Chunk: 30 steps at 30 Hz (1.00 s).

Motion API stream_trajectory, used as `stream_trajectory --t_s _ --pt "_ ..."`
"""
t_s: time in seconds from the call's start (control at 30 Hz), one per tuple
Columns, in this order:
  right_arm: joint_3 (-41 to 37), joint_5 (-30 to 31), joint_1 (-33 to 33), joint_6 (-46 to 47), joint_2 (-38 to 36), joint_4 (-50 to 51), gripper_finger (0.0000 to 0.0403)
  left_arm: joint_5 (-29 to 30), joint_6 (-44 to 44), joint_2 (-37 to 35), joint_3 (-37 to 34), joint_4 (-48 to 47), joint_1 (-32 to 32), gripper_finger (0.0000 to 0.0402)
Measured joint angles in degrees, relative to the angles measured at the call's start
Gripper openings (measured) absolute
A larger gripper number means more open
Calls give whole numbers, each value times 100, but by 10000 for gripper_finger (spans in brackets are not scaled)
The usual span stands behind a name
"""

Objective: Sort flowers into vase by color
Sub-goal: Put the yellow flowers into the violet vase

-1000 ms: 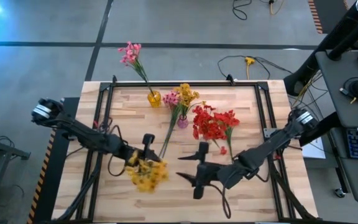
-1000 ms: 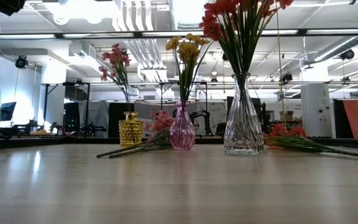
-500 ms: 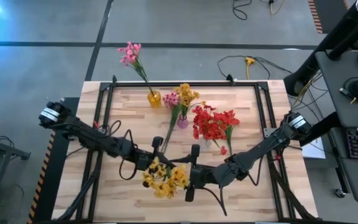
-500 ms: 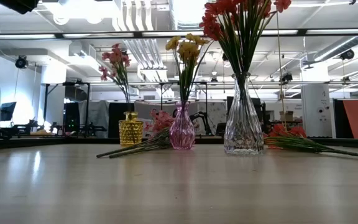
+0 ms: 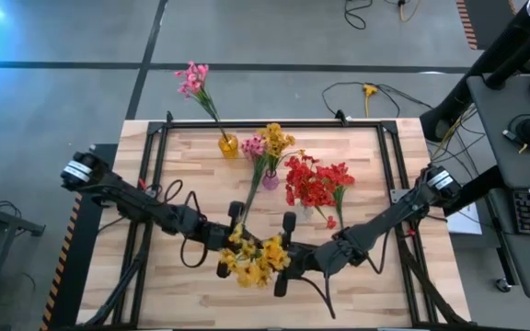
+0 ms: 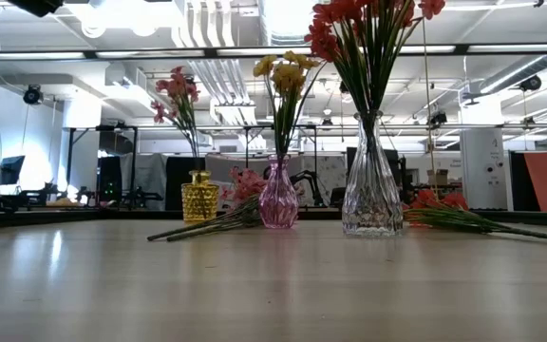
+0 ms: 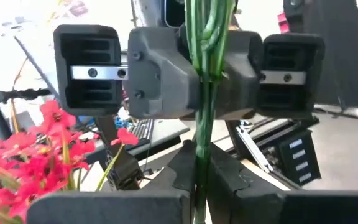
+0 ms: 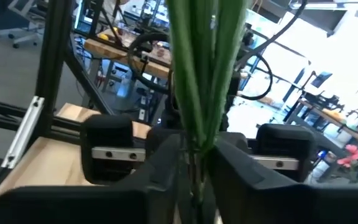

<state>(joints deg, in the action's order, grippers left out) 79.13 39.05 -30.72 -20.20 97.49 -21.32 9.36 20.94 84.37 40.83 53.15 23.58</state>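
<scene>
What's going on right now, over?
Left claw and right claw both shut on yellow bunch's stems. Bunch mid-table, front. Nothing in the way.

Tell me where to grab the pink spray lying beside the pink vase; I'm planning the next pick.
Probably the bare green stems around mid-length, from straight above, with the fingers across them. The pink spray lies flat on the table, its blossoms crowded against the pink vase, while the stems trail away into open space.

Grey concrete floor (image 5: 53, 101), exposed ceiling ducts (image 6: 207, 66)
</scene>
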Motion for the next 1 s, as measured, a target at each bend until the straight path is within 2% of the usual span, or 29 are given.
stream_trajectory --t_s 0.17,0.4,0.57,0.67,0.8,0.93,1.0 --pt "0 -7 -12 -55 -26 107 19 60 -79 -148 -30 -352 -1 49" --pt "0 -9 -29 106 -267 457 29 106 -194 -342 -38 -926 -6 170" --pt "0 -6 -54 639 -610 1287 28 188 -200 -691 -47 -1994 -5 239" --pt "0 -6 -57 1284 -795 2152 28 313 -302 -990 -49 -2340 -2 258" --pt "-1 -8 -55 1967 -808 3014 28 318 -436 -1269 -47 -2036 4 262" --pt "-2 -3 -26 2154 -686 3089 28 318 -499 -1180 -47 -1209 4 262" --pt "-2 -5 -11 2117 -656 3084 28 316 -499 -1047 -45 -1095 4 262"
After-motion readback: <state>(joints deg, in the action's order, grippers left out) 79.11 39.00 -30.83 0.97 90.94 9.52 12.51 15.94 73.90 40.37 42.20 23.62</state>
